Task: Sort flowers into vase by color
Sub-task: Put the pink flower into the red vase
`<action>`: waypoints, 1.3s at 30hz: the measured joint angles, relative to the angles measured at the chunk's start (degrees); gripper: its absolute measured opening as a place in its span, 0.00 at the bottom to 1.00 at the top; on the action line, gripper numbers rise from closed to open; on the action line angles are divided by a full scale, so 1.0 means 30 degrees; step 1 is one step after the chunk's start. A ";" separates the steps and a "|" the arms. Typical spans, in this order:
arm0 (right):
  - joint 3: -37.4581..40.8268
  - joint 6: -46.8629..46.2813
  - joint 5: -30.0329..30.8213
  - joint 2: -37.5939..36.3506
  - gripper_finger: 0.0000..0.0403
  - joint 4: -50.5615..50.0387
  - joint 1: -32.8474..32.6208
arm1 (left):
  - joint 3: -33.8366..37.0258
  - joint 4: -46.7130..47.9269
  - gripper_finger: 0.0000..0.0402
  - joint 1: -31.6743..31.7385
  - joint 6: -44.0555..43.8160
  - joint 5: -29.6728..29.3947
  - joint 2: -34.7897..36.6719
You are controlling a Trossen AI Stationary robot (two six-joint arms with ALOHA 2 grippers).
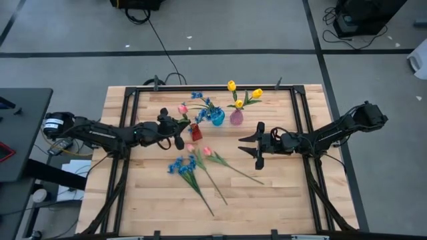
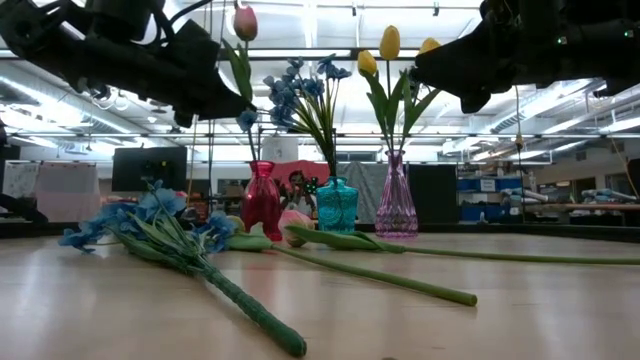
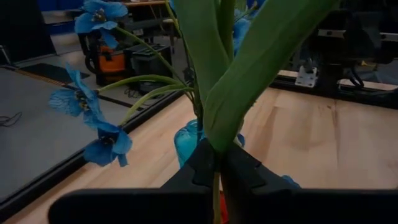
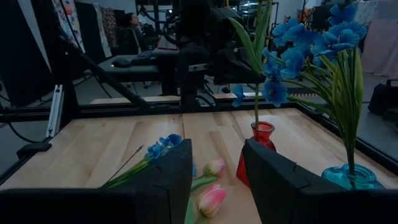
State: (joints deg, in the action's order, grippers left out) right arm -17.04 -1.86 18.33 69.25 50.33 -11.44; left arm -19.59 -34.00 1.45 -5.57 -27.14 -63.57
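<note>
The wooden worktop (image 1: 280, 200) carries three vases in a row toward its far side, and the red vase (image 1: 195, 131) serves here as the landmark. The left arm reaches in from the left side of it, and the left gripper (image 1: 179, 131) sits just beside the red vase, jaws clamped together on the green stem of a pink tulip (image 1: 183, 109) whose stem runs down into the vase's mouth. The right arm comes in from the opposite side; the right gripper (image 1: 259, 145) hangs well to the right of the red vase, above the worktop, with its jaws apart and nothing between them.

Just beyond the red vase stands the teal vase (image 1: 217, 119) holding blue flowers (image 1: 198, 97), and past that the pink vase (image 1: 236, 118) holding three yellow tulips (image 1: 231, 85). On the near side of the red vase, loose stems lie flat on the wood: a bunch of blue flowers (image 1: 180, 165) with its stem running toward the front edge, and two pink tulips (image 1: 207, 151) close to the vase's base with their stems angled away from it. From the low view one of these tulip heads may be touching the vase, though that is hard to tell
</note>
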 joint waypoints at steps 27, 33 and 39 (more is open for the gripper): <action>-0.1814 -0.4390 0.0502 0.3604 0.38 -0.2606 -0.0506 | -0.0984 0.5967 0.39 -0.1421 -0.0128 -0.1171 0.4115; -0.5329 -0.4558 0.0358 0.6103 0.38 -0.6055 -0.1152 | -0.0998 0.7306 0.39 -0.3304 0.0266 -0.3699 0.5367; -0.9647 -0.6666 0.0801 0.8000 0.38 -1.3669 -0.1660 | -0.0984 0.8718 0.39 -0.5378 -0.0658 -0.5419 0.5700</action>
State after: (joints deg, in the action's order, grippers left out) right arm -45.98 -21.86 20.73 93.25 9.32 -16.42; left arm -22.55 -7.84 -14.68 -7.54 -43.40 -46.46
